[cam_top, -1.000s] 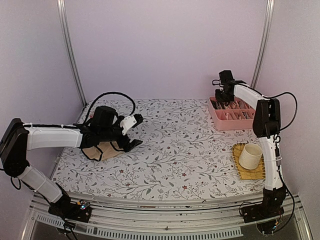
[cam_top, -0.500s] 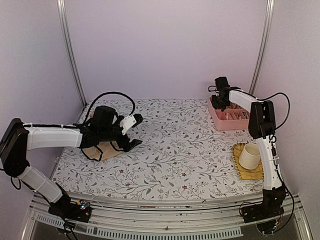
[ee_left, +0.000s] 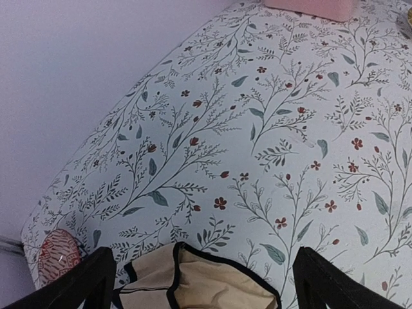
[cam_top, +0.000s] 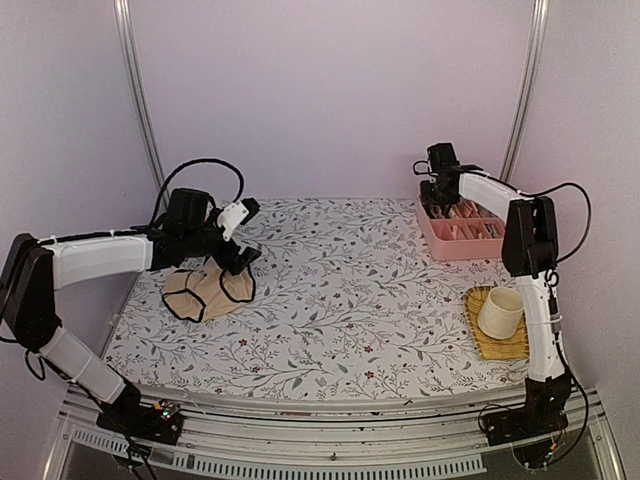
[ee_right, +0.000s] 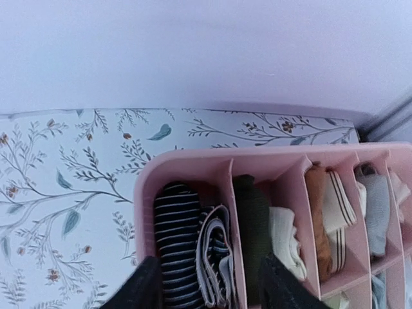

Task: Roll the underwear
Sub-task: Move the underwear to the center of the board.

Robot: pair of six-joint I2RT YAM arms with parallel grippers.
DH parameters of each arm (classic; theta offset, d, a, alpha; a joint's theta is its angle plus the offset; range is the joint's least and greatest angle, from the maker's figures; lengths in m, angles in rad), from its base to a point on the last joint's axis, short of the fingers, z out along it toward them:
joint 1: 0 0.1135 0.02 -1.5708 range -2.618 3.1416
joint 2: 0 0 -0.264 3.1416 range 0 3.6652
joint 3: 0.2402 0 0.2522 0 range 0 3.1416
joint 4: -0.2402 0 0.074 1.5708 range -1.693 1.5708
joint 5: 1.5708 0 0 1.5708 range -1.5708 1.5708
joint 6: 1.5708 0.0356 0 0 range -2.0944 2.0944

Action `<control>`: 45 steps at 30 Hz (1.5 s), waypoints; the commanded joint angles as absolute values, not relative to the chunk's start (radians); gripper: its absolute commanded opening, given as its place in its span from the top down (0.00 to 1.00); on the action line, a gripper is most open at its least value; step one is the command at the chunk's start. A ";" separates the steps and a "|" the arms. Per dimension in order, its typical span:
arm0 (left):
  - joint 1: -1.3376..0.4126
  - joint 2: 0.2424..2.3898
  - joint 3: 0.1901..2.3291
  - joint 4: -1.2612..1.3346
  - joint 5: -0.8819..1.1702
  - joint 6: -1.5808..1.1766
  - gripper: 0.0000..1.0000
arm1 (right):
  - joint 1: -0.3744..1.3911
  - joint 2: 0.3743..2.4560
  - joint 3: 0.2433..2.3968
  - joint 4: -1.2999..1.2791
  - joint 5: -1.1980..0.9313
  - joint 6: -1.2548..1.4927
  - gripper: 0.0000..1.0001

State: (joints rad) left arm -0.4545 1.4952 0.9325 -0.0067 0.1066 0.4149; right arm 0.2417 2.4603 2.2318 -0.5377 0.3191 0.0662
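Beige underwear [cam_top: 205, 293] with black edging lies crumpled on the flowered table at the left; its folded edge fills the bottom of the left wrist view [ee_left: 206, 283]. My left gripper [cam_top: 243, 235] hovers just behind and above it, open, with nothing between its fingers [ee_left: 77, 283]. Navy striped underwear [ee_right: 177, 238] sits rolled in the end compartment of the pink organizer [ee_right: 193, 164] at the back right [cam_top: 462, 243]. Directly above that compartment, my right gripper [ee_right: 209, 286] stands open, its jaws apart on either side of the roll and not pressing on it.
Other rolled clothes fill the organizer's neighbouring compartments [ee_right: 322, 206]. A reddish-pink patterned oval object lies at the table's left edge near the beige cloth. A cream cup [cam_top: 500, 312] stands on a yellow mat [cam_top: 497, 345] at the right, near the right arm.
My left gripper has risen and moved back-left off the beige underwear, which now lies uncovered. My right gripper has opened over the organizer's end compartment.
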 commanded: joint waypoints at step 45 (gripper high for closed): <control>-0.603 1.923 1.186 -0.589 0.589 0.481 0.29 | 1.007 1.411 0.929 0.089 0.567 0.120 0.01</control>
State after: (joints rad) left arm -0.5407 1.8606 1.0725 -0.4461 0.3691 0.5255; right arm 1.0084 1.4734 0.9672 -0.0059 0.5072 0.1196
